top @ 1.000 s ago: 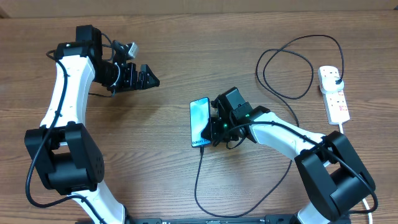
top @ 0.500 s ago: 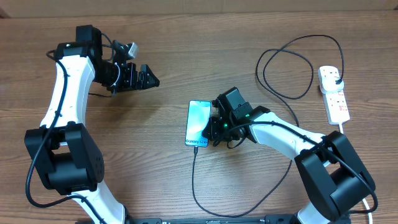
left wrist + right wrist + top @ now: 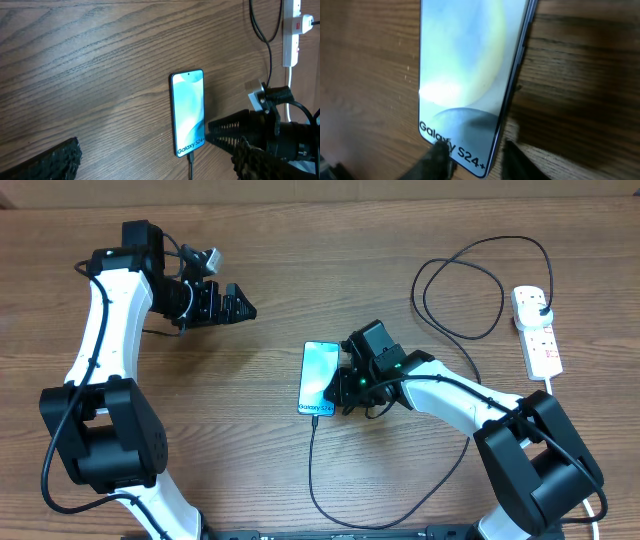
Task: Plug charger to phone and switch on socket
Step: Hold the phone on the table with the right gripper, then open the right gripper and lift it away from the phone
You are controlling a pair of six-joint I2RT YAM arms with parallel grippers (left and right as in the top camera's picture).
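**A:** The right hand [image 3: 342, 386] is tight up against the phone [image 3: 318, 377], which lies flat and screen-up on the counter [image 3: 300, 250], right at its fingertips.

**B:** The wrist view agrees. The fingers are partly spread, one fingertip [image 3: 437, 156] over the screen's bottom corner, the other just off the edge above the wood. Whether either touches the glass is hard to say; it's blurry.

**A:** The charger [image 3: 312, 470] sits in the phone's near end. Its plug is in the socket [image 3: 537, 330], well behind that hand.

**B:** The left hand [image 3: 235, 305] gapes wide, well apart from the phone.
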